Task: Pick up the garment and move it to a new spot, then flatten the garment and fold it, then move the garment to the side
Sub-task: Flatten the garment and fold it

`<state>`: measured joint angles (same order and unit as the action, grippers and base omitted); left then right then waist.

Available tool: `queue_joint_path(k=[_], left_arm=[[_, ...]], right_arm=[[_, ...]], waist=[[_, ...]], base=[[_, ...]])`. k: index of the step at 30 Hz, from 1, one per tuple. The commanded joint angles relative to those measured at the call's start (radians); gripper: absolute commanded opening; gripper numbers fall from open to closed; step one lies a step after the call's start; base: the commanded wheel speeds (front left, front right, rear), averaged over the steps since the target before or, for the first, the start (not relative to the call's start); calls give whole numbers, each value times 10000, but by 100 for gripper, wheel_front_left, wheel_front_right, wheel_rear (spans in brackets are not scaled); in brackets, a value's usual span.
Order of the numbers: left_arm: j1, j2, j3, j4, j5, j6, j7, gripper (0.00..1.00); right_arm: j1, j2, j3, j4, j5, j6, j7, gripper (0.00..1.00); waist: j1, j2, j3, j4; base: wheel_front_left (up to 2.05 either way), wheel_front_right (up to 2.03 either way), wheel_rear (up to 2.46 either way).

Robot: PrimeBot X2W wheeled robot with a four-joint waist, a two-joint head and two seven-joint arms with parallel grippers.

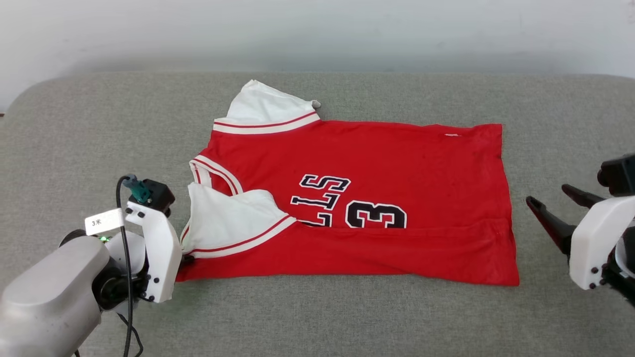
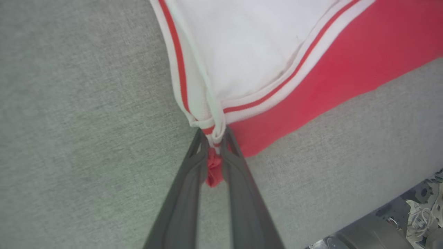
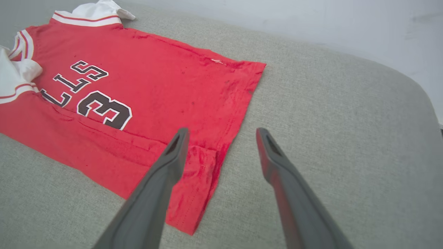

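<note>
The garment [image 1: 397, 163] is a red jersey with white sleeves and black print, lying partly folded on the grey cushion, its near long edge turned over the print. My left gripper [image 2: 214, 138] is shut on the garment's [image 2: 311, 79] near-left corner, pinching red cloth and striped sleeve trim between its fingers; in the head view a dark fingertip shows just right of the white wrist housing. My right gripper [image 1: 548, 196] hovers open to the right of the hem. In the right wrist view its fingers [image 3: 173, 155] spread above the garment's [image 3: 155, 90] near hem corner, touching nothing.
The grey cushion [image 1: 347, 317] spans the whole view, with bare fabric in front and on both sides of the jersey. A pale wall [image 1: 317, 29] rises behind it. The cushion's edge and some equipment [image 2: 408, 214] show at the lower right of the left wrist view.
</note>
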<state>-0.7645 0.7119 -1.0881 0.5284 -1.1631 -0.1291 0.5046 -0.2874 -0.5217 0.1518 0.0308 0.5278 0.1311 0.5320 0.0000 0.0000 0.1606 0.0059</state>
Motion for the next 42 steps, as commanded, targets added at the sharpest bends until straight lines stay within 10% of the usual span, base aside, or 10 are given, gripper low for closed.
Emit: queue_joint_path(k=[1,14,32,33,34,35,42], left_arm=[[-80,68,-52,-92,41,-2,-127,0],[-575,105,-578,-581,64,-3,-752,0],[-1035,111,-1102,-565,-49,-3,-1133,0],[-1027,120,-1132,-550,-81,-1,-1146,0],[-1001,129,-1158,-529,-109,-3,-1176,0],[-971,133,-1178,-511,-123,-3,-1205,0],[-687,250,-1302,-513,-256,-3,-1516,0]], right_arm=[[-160,-165,48,-87,109,-9,495,100],[-738,-319,1219,667,305,-11,4869,100],[-651,399,2882,3702,265,-9,3563,100],[-726,400,2945,3773,318,-9,3475,76],[-819,388,3017,3743,374,-9,3235,13],[-917,344,3058,3696,409,-9,3019,0],[-1075,-52,2953,3420,1069,-8,2075,0]], waist=[[0,0,-70,46],[0,0,287,357],[0,0,798,566],[0,0,776,555],[0,0,740,537],[0,0,704,524],[0,0,127,412]], base=[[0,0,0],[0,0,0],[0,0,0],[0,0,0],[0,0,0],[0,0,0],[0,0,0]])
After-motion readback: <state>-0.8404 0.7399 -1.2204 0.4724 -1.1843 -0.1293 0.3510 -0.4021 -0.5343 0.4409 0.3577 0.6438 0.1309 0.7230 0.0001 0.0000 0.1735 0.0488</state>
